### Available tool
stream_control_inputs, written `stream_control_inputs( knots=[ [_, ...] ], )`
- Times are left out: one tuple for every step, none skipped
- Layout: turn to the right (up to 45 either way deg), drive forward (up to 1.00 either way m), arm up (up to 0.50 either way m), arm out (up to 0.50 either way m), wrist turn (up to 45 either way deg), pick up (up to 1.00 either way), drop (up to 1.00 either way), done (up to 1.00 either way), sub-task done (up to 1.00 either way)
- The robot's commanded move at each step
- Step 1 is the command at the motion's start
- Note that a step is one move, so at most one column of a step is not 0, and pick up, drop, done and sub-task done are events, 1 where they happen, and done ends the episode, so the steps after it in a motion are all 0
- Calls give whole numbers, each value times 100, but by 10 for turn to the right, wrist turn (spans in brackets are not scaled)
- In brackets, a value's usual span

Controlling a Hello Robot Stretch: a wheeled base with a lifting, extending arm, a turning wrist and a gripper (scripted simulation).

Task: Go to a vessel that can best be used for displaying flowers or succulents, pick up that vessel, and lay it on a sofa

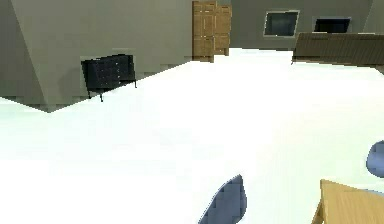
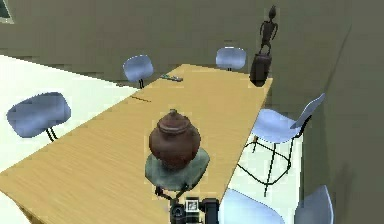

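Wooden tabletop bears a brown vessel by the end effector, its hold unclear; a skewed reach could topple the vessel.

The brown pot on its green base blocks the way straight ahead of my end effector. Beyond the pot I see the desk bare for a long stretch, good passing room, until a dark vase and thin statue at the far corner (a small flat dark thing lies there too). Beside the pot, off the desk edges, stand a grey chair and a second chair.
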Motion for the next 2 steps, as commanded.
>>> stream_control_inputs(
  knots=[
    [0, 0, 0, 0, 0, 100, 0, 0, 0],
    [0, 0, 10, 0, 0, 0, 0, 0, 0]
  ],
)
